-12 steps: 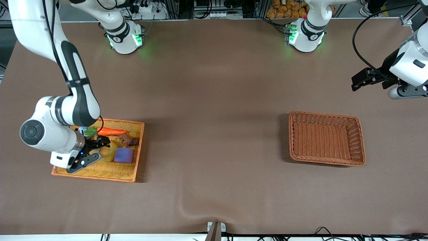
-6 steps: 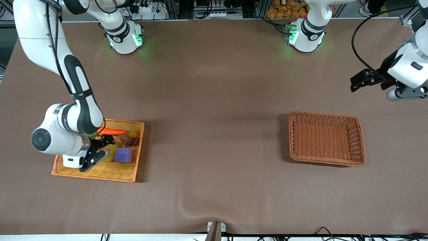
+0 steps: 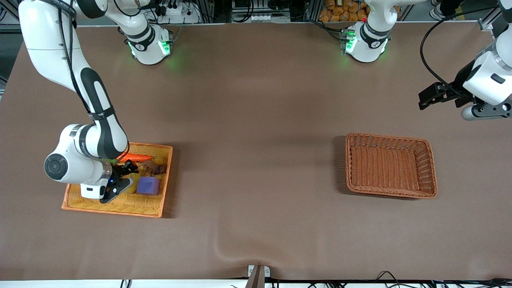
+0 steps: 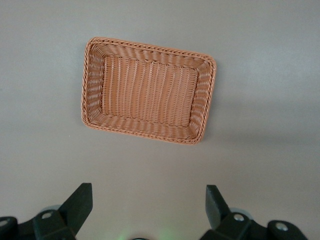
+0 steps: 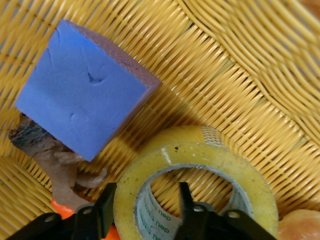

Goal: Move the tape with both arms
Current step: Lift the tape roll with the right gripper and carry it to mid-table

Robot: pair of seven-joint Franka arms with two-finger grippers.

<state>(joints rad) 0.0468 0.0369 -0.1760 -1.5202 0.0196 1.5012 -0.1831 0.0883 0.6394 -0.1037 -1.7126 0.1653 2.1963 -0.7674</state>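
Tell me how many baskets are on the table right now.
2. The yellow basket sits at the right arm's end, with the right pincer down in it. The brown basket sits at the left arm's end, nothing visible inside.

Tray (image 3: 154, 211): on the counter (image 3: 256, 120) toward the right arm's end.
In the tray: tape (image 5: 200, 165), cube (image 3: 148, 185) just beside it, carrot (image 3: 136, 158) farthest from the front camera, animal figure (image 3: 154, 168) between carrot and cube.
Right pincer (image 3: 125, 176): down in the tray, one finger (image 5: 187, 205) inside the tape's hole, one outside.
Basket (image 3: 428, 160): toward the left arm's end.
Left pincer (image 3: 425, 96): over bare counter, waiting.
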